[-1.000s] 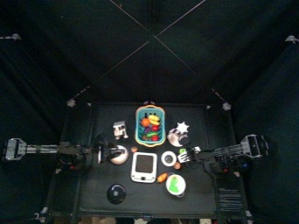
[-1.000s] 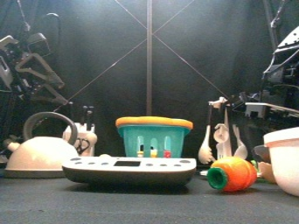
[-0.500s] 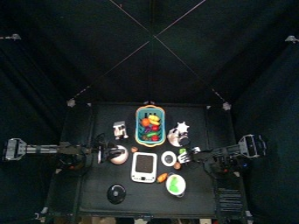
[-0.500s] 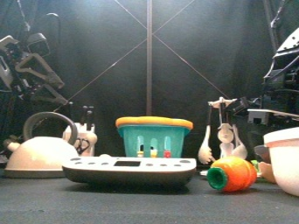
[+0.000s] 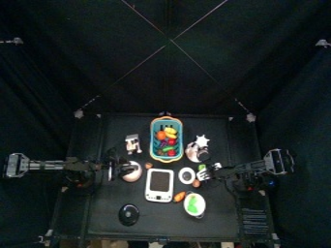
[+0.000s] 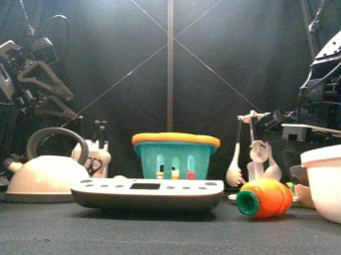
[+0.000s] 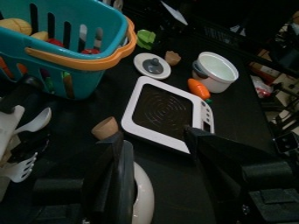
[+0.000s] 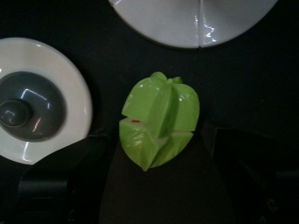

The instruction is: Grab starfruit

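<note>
The starfruit (image 8: 158, 118) is a green ridged piece lying on the black table. In the right wrist view its near end sits between the jaws of my right gripper (image 8: 162, 147), which are open on either side of it without closing on it. It also shows in the left wrist view (image 7: 146, 38), beyond a small white dish (image 7: 152, 64). In the top view it shows at the fingertips of my right gripper (image 5: 218, 174). My left gripper (image 7: 163, 157) rests open at the table's left, over a white kettle (image 7: 140, 191).
A teal basket of mixed fruit (image 5: 167, 139) stands at the back. A white cooktop (image 5: 161, 183) lies mid-table, and a white bowl (image 5: 195, 203) at the front. A white spiky utensil rack (image 5: 198, 147) stands behind my right gripper. An orange carrot (image 6: 264, 199) lies front right.
My right arm has edged a little toward the table's middle and lower. The left arm has not moved.
</note>
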Tool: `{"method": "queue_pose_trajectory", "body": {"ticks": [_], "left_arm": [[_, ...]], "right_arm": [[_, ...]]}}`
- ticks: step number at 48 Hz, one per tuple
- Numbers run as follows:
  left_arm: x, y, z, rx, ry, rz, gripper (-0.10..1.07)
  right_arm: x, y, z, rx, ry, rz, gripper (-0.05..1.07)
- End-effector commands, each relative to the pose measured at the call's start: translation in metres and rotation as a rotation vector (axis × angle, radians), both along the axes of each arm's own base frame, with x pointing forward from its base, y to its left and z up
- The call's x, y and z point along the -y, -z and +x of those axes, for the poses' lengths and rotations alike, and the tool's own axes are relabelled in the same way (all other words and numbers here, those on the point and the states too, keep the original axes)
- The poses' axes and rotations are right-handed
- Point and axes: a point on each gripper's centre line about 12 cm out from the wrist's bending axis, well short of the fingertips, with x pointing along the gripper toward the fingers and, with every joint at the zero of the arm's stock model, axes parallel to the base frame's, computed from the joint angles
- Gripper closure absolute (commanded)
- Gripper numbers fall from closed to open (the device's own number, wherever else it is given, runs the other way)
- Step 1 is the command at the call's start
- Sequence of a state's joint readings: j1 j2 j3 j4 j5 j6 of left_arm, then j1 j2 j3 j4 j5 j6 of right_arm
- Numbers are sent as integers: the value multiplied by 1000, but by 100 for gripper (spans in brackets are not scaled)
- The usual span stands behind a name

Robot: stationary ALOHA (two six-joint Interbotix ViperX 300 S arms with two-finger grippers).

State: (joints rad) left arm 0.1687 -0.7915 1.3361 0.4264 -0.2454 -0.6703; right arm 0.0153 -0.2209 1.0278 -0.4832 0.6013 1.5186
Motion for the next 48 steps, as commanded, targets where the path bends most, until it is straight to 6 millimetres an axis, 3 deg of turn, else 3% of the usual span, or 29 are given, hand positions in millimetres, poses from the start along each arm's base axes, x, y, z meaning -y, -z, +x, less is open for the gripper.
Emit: {"method": "queue_pose_trajectory", "body": {"ticks": [1,16,31,39,48], "left_arm": [[-1,-5,3,17,0,2,6],[-1,-5,3,17,-1,1,6],[-1,-6,3,17,-1,2,6],[-1,-6,3,18,0,2,6],[-1,-6,3,17,-1,1,6]], "right_arm": [[-1,-6,6,26,-1,4,4],[-5,-13,14,53,-19,3,33],[-25,-36,45,131,-113,-8,34],[-26,-36,48,123,-120,-16,34],[-25,-50,61,165,-181,-68,34]]}}
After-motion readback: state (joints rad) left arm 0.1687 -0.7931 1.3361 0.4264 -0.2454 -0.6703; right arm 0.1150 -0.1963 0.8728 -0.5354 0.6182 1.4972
